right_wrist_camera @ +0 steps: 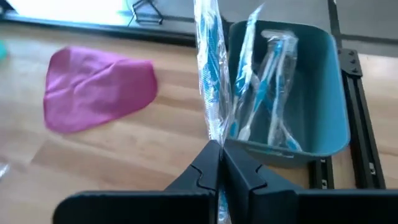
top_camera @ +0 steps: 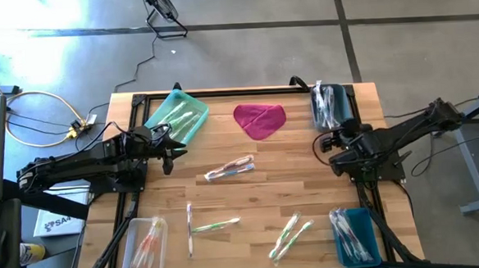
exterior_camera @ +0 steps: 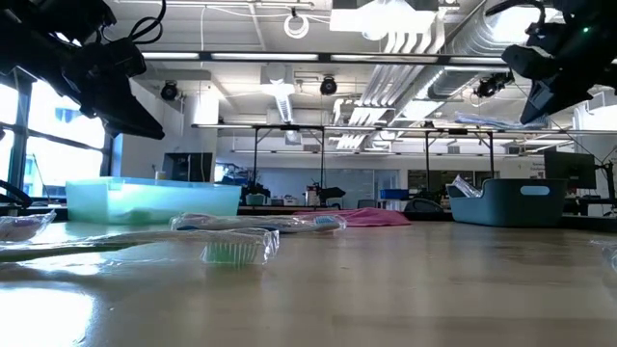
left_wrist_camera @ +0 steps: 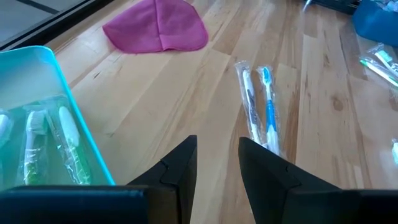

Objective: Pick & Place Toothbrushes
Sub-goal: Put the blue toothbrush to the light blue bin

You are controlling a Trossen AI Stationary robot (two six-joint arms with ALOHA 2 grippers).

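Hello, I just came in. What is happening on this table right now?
A two-arm robot is sorting wrapped toothbrushes into bins. The right gripper is shut on a blue toothbrush and holds it beside the dark blue bin, which already has several inside. The left gripper, partly open and empty, is near the light green bin, facing a loose pair of toothbrushes. More toothbrushes lie on the table, and a magenta cloth lies at the far side.

Grey concrete floor (top_camera: pixel 244 60) around the table, exposed ceiling ducts (exterior_camera: pixel 424 29), strip lights, left-hand window (exterior_camera: pixel 14 135).
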